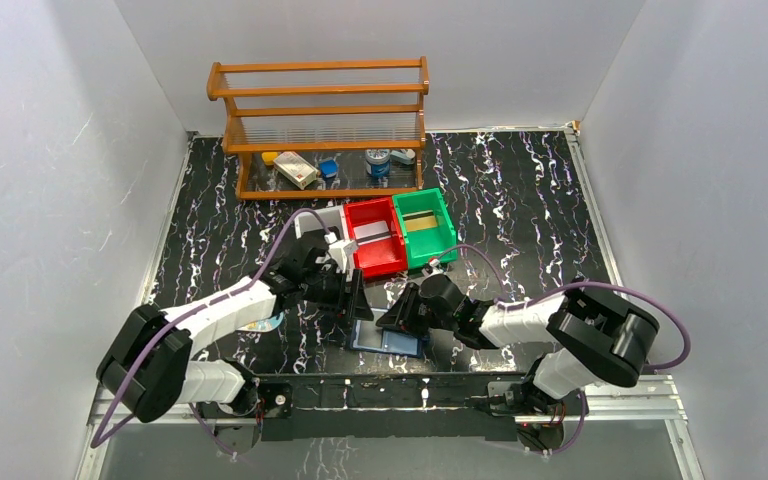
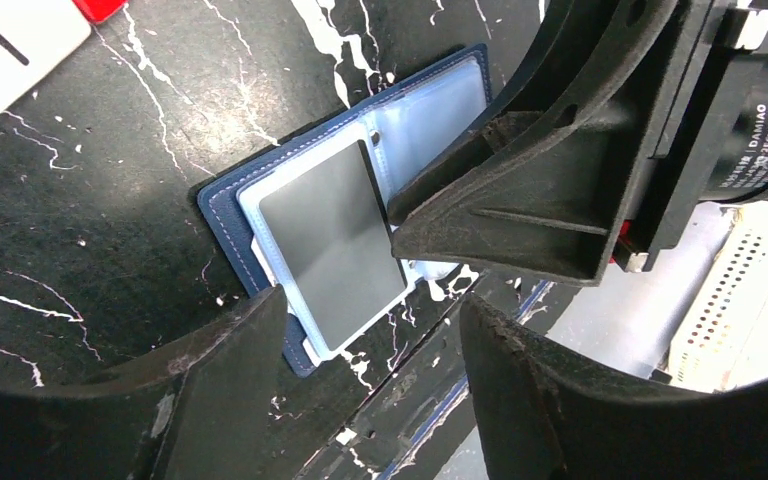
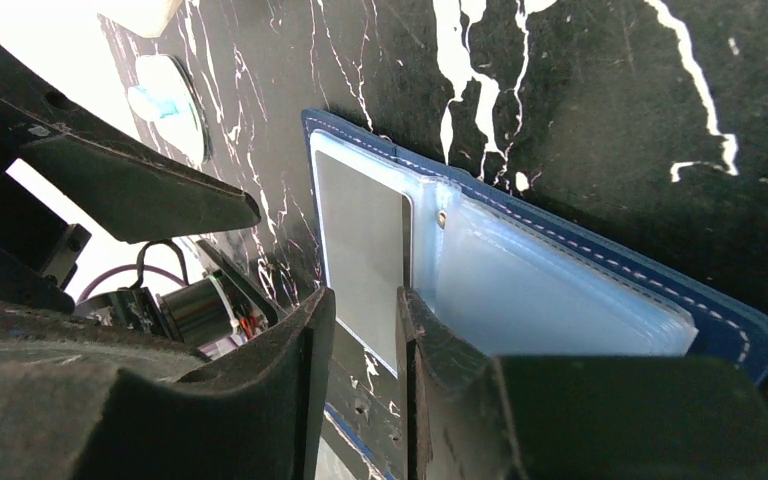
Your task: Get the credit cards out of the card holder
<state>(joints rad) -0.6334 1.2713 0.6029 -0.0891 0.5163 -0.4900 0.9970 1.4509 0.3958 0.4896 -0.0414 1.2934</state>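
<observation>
The card holder (image 1: 390, 340) lies open and flat near the table's front edge, navy outside with light blue sleeves (image 2: 440, 100). A grey card (image 2: 330, 240) sits inside its left sleeve; it also shows in the right wrist view (image 3: 360, 240). My left gripper (image 2: 372, 305) is open and empty, just above the card's near end, with a finger on either side. My right gripper (image 3: 365, 305) has its jaws a narrow gap apart with nothing between them. Its fingertips (image 2: 405, 215) are down at the card's inner edge by the holder's spine.
A red bin (image 1: 375, 235) holding a white card (image 2: 10, 50) and a green bin (image 1: 425, 225) stand behind the grippers. A wooden rack (image 1: 320, 120) with small items is at the back. A white oval packet (image 1: 260, 322) lies left. The metal front rail (image 1: 390, 395) is close.
</observation>
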